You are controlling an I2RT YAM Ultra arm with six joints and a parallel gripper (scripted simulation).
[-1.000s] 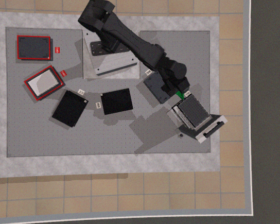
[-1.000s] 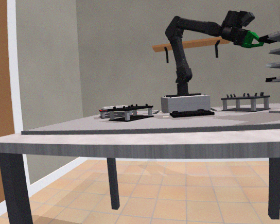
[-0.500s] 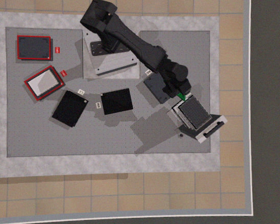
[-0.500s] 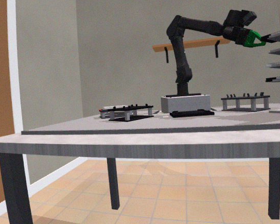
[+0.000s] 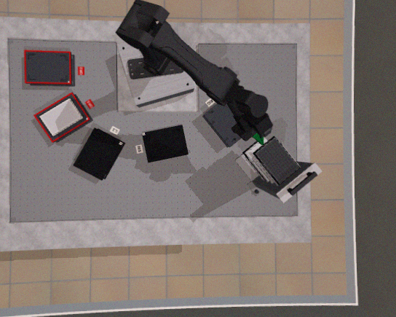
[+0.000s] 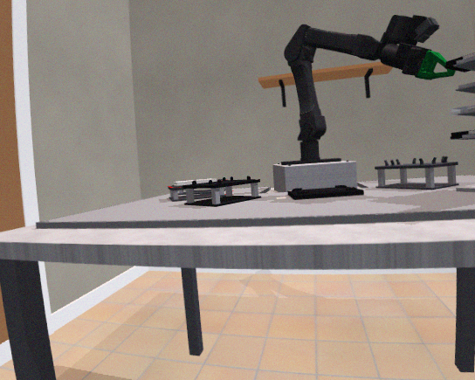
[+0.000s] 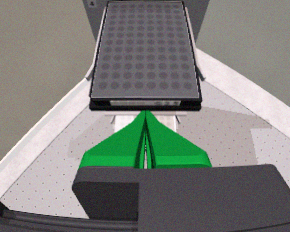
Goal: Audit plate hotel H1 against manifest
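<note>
The plate hotel H1 (image 5: 282, 168) stands at the right of the table. In the side view its four shelves show at the right edge, and the top one (image 6: 473, 59) carries a dark grey 96-well plate (image 5: 276, 159). In the wrist view this plate (image 7: 145, 55) lies flat, the right way up, with a pale strip on its near short end that I cannot read. My gripper (image 7: 145, 117) is shut and empty, with its green fingertips (image 5: 259, 139) at the middle of that near end (image 6: 450, 65). Lower plates stick out a little at the hotel's front left (image 5: 252, 159).
A red-framed quarantine nest (image 5: 47, 67) stands at the far left; a second one (image 5: 62, 116) holds a white plate. The black nests L1 (image 5: 99, 154) and N6 (image 5: 165, 143) hold nothing. The nest RG (image 5: 220, 124) is partly under my arm. The arm's base (image 5: 158, 84) is at the back.
</note>
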